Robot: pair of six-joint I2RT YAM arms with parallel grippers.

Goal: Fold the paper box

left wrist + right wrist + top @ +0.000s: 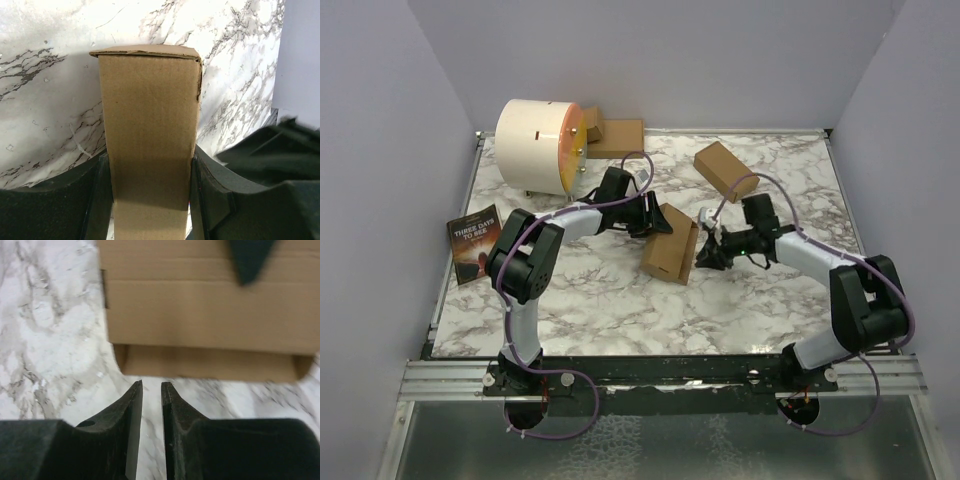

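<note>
A brown paper box lies partly folded in the middle of the marble table. My left gripper is shut on its far left end; in the left wrist view the box fills the space between both fingers. My right gripper sits just right of the box, low over the table. In the right wrist view its jaws are nearly together with nothing between them, a short way from the box's side and lower flap. A dark fingertip of the left gripper shows over the box's top.
A second, closed brown box lies at the back right. Flat cardboard and a large white drum with a yellow face stand at the back left. A dark book lies at the left edge.
</note>
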